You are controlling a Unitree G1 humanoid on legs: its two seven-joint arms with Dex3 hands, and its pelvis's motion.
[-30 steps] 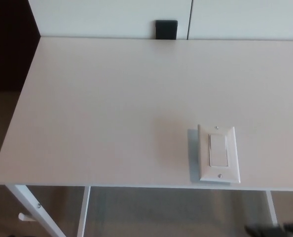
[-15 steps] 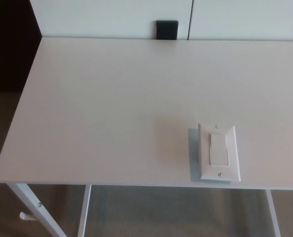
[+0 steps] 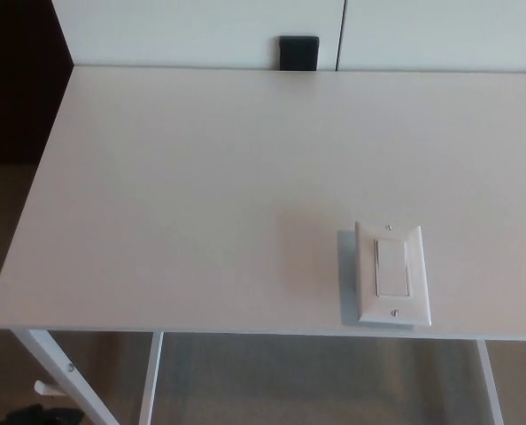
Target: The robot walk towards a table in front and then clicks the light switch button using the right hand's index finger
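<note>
A white light switch plate point(image 3: 393, 275) lies flat on the white table point(image 3: 183, 177), near its front edge and right of centre. Its rocker button point(image 3: 391, 266) sits in the middle of the plate, with a screw above and below it. At the bottom left edge of the picture, below the table's front edge, a small dark shape shows that looks like part of my left hand point(image 3: 38, 415). My right hand is out of the picture. Nothing touches the switch.
White table legs point(image 3: 58, 367) run down at the front left, and another leg point(image 3: 489, 382) at the front right. A black block point(image 3: 298, 52) stands against the white wall panels behind the table. Brown floor shows left of and under the table.
A dark shape at the bottom right edge one second ago has left the picture. A dark shape has now come in at the bottom left edge. The switch has not moved.
</note>
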